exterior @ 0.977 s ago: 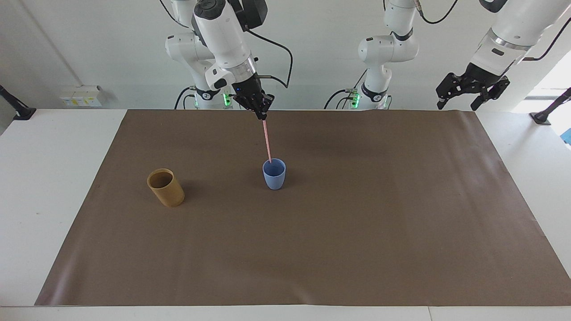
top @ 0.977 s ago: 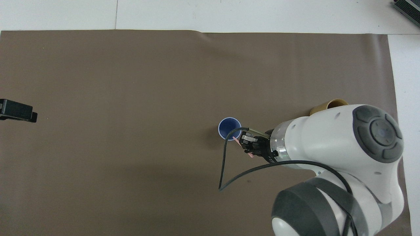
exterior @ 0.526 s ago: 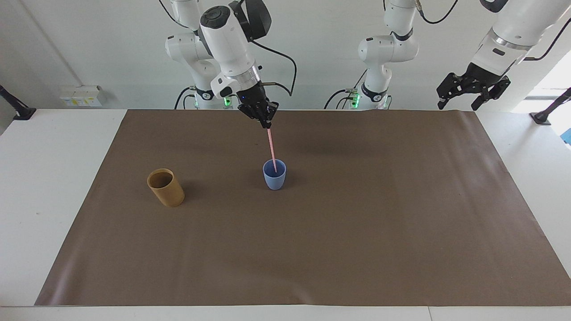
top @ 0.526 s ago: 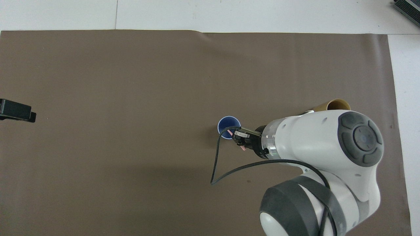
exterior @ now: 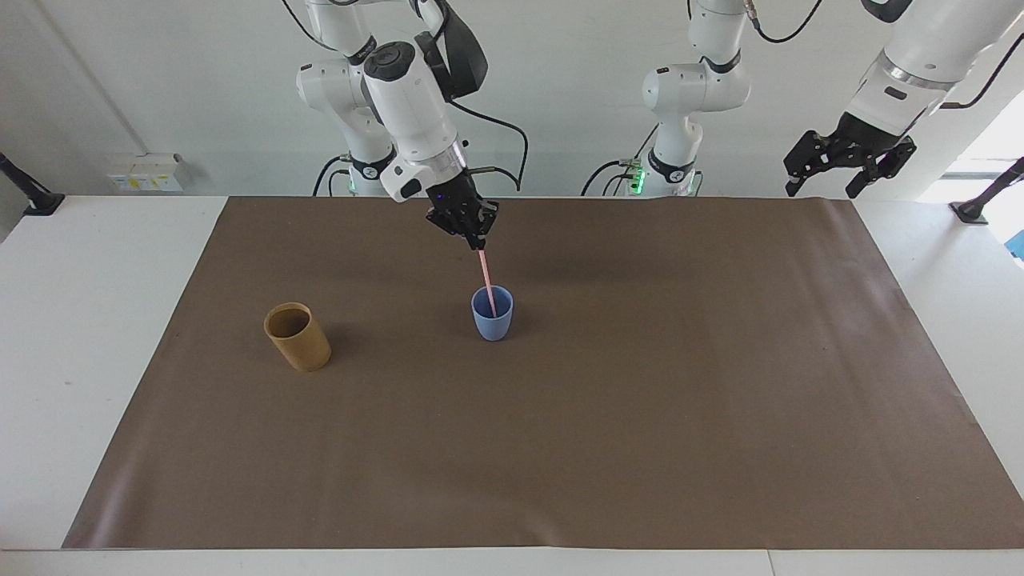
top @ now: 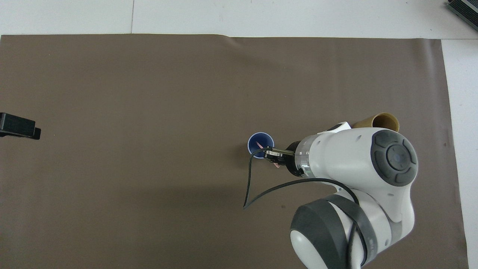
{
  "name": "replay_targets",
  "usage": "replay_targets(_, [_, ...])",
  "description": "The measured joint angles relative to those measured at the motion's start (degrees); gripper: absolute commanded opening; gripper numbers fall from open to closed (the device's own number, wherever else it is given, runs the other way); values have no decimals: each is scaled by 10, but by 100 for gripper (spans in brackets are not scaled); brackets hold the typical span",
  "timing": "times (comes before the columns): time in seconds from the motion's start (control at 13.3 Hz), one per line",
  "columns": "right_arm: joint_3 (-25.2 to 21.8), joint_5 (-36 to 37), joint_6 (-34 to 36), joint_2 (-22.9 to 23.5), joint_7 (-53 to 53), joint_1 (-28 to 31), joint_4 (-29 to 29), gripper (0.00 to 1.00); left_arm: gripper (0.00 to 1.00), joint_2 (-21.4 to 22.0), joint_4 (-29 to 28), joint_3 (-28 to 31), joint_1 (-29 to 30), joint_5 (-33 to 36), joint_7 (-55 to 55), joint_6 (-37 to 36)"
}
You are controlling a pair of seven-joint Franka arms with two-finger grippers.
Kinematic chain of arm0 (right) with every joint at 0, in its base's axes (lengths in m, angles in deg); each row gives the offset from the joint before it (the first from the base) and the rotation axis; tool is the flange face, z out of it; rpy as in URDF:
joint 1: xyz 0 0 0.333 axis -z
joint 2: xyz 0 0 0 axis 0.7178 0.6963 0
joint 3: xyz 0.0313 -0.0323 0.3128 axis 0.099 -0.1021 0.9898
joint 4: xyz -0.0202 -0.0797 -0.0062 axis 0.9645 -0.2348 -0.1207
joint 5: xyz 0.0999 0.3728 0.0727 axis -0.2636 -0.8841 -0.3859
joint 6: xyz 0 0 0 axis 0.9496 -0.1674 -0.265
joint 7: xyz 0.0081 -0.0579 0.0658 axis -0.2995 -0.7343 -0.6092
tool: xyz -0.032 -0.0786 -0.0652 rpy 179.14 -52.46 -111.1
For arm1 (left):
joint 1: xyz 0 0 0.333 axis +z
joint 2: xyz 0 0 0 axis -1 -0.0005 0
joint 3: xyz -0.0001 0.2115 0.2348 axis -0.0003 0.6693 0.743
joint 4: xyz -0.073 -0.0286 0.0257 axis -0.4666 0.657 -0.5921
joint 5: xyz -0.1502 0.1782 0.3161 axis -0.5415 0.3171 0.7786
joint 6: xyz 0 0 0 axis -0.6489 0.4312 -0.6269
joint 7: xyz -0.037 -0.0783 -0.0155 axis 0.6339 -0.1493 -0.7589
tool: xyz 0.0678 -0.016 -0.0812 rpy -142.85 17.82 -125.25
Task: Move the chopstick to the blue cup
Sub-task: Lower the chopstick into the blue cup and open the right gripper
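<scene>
The blue cup [exterior: 492, 318] stands upright near the middle of the brown mat, and it also shows in the overhead view [top: 256, 149]. My right gripper [exterior: 478, 240] is over the cup, shut on the top end of the pale-pink chopstick [exterior: 486, 274]. The stick hangs nearly upright with its lower end inside the cup. In the overhead view the right gripper [top: 274, 161] sits just beside the cup's rim, and a bit of the chopstick [top: 260, 143] shows inside the cup. My left gripper [exterior: 846, 166] waits open, high over the mat's edge at its own end, and it also shows in the overhead view [top: 18, 127].
A larger tan-brown cup [exterior: 298, 337] stands upright on the mat toward the right arm's end, partly covered by the right arm in the overhead view [top: 382, 120]. The brown mat [exterior: 640, 416] covers most of the white table.
My right gripper has come down and slightly forward with the chopstick. The stick's lower end has gone from the cup's rim down into the blue cup. The left arm has not moved.
</scene>
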Motion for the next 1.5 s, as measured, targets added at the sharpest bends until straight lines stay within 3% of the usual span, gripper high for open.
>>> replay_targets(0.15, [0, 0, 0, 0, -1, 0, 0, 35, 100, 0, 0, 0, 0, 0, 0, 0])
replay_targets(0.3, [0, 0, 0, 0, -1, 0, 0, 37, 100, 0, 0, 0, 0, 0, 0, 0])
replay_targets(0.53, [-1, 0, 0, 0, -2, 0, -4, 54, 100, 0, 0, 0, 0, 0, 0, 0])
replay_targets(0.75, [-8, 16, -1, -1, -24, 12, -25, 99, 100, 0, 0, 0, 0, 0, 0, 0])
replay_targets(1.13, [-13, 122, 16, -18, -78, 68, -43, 100, 100, 0, 0, 0, 0, 0, 0, 0])
replay_targets(1.5, [-9, 132, 128, -62, -80, 67, -56, 100, 100, 0, 0, 0, 0, 0, 0, 0])
